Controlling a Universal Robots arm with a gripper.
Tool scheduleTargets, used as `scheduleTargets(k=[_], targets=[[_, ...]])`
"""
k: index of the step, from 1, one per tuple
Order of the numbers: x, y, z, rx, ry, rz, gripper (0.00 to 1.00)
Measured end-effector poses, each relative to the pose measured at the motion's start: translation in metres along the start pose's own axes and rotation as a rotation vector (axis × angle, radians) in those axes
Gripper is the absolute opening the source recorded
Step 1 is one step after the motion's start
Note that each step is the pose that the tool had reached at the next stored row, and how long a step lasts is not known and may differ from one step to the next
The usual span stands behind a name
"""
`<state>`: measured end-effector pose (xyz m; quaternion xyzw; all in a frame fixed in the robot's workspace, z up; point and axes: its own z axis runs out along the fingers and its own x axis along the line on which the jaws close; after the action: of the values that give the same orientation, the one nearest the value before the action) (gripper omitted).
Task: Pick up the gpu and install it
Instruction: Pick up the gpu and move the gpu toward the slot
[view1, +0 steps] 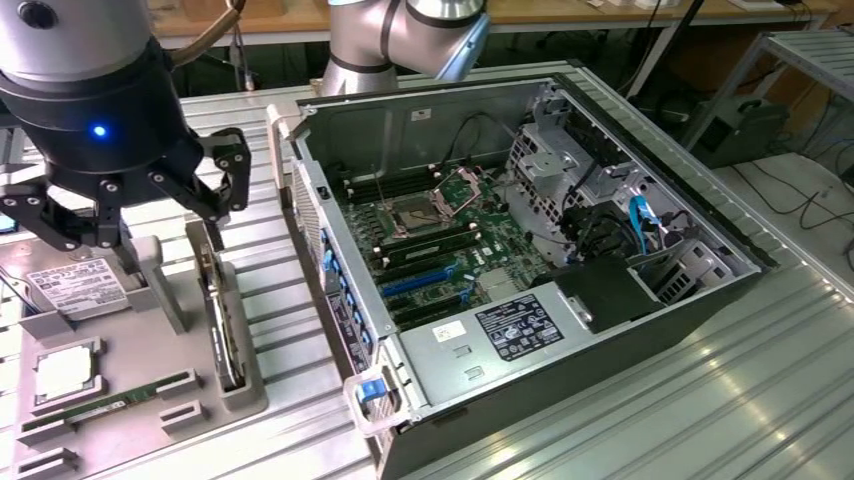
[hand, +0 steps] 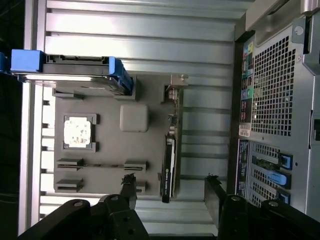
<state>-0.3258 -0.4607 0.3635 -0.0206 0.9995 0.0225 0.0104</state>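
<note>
The gpu (view1: 220, 310) stands on its edge in a slot of the grey fixture tray (view1: 267, 395), at the exterior view's left of the open computer case (view1: 534, 250). In the wrist view the gpu (hand: 170, 160) appears edge-on as a thin dark card with its silver bracket at the far end. My gripper (view1: 140, 235) hangs open above the tray, higher than the card and not touching it. The wrist view shows the gripper (hand: 171, 182) with its two black fingertips (hand: 130, 181) straddling the line of the card, nothing held between them.
The tray also carries a silver hard drive (view1: 74, 285) in a blue caddy (hand: 75, 75), a CPU (hand: 78, 131) and a green memory stick (view1: 114, 403). The case's perforated rear panel (hand: 275, 110) lies close beside the tray. The motherboard (view1: 427, 250) lies exposed inside.
</note>
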Motion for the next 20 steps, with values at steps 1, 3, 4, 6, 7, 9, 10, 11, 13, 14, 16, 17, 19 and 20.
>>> scheduleTargets(k=[1,3,4,6,7,9,10,11,13,14,16,17,19,20], targets=[[0.000,-0.0006,0.0019,0.0000,-0.0002,0.003,0.66],[0.000,-0.0018,0.0055,0.0002,-0.0005,0.010,0.66],[0.000,-0.0024,0.0072,0.0002,-0.0006,0.012,0.66],[-0.001,-0.0036,0.0122,0.0003,-0.0007,0.015,0.66],[-0.004,-0.0044,0.0152,0.0006,-0.0004,0.016,0.66],[-0.008,-0.0052,0.0191,0.0004,-0.0008,0.016,0.66],[-0.009,-0.0055,0.0209,0.0003,-0.0008,0.017,0.66],[-0.010,-0.0057,0.0229,0.0002,-0.0010,0.017,0.66],[-0.010,-0.0058,0.0265,0.0004,-0.0008,0.018,0.66],[-0.010,-0.0058,0.0281,0.0004,-0.0008,0.018,0.66],[-0.010,-0.0063,0.0319,0.0004,-0.0008,0.018,0.66],[-0.010,-0.0070,0.0337,0.0004,-0.0008,0.018,0.66],[-0.010,-0.0090,0.0372,0.0003,-0.0008,0.018,0.66],[-0.010,-0.0094,0.0396,0.0003,-0.0009,0.018,0.66]])
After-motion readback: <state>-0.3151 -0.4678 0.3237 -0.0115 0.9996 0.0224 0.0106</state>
